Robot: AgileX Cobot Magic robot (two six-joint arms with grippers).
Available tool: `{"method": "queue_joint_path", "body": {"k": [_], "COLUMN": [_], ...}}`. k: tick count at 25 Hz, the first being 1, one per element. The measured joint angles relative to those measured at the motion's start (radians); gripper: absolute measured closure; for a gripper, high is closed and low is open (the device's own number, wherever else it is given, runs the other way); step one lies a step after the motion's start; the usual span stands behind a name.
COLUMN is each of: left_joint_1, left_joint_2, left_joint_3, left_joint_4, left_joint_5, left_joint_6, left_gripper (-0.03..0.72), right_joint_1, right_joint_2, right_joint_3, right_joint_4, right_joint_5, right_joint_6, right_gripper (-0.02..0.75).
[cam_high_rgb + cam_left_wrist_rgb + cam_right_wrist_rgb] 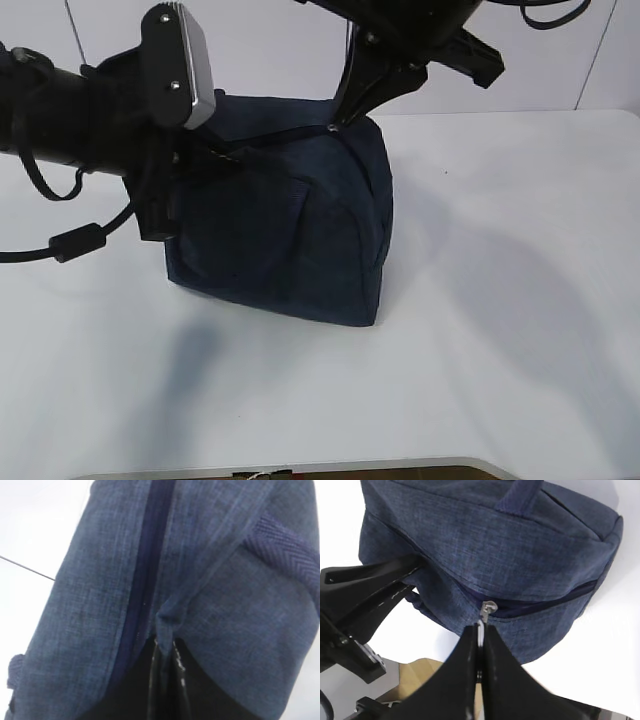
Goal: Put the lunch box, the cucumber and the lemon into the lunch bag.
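Toward bench's far edge: boxy navy fabric lunch bag (285, 225). Left tool (165, 645) pinches fabric fold; right tool (480, 632) pinches metal ring pull (486, 609). Zipper step underway; next move calls for steady pull along track.

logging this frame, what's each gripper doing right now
Left gripper: closed, pinching a fold of the lunch bag fabric.
Right gripper: closed on the zipper pull.
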Motion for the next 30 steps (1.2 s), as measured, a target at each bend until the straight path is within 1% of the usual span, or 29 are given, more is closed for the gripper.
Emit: {"method": "queue_joint_path", "body": {"k": [6, 13, 19, 25, 30], "left_joint_1": [-0.002, -0.004, -0.006, -0.006, -0.006], "left_joint_2": [0.0, -0.002, -0.004, -0.004, -0.004], "left_joint_3": [0.002, 0.05, 0.052, 0.056, 0.059], "left_joint_4": [0.0, -0.024, -0.026, -0.026, -0.026], "left_joint_5": [-0.015, -0.072, -0.097, -0.137, -0.148], "left_joint_6": [0.0, 0.0, 0.0, 0.0, 0.0], "left_gripper": [0.694, 0.694, 0.694, 0.694, 0.694], "right_joint_1": [0.0, -0.001, -0.001, -0.001, -0.001], "right_joint_2": [0.0, 0.0, 0.0, -0.002, -0.002], "right_joint_3": [0.0, 0.0, 0.008, 0.075, 0.117], "right_joint_4": [-0.019, -0.024, -0.038, -0.048, -0.023], "right_joint_5": [-0.002, -0.005, -0.009, -0.014, -0.016], "right_joint_6": [0.01, 0.017, 0.017, 0.017, 0.017], "right_gripper": [0.733, 0.733, 0.733, 0.733, 0.733]}}
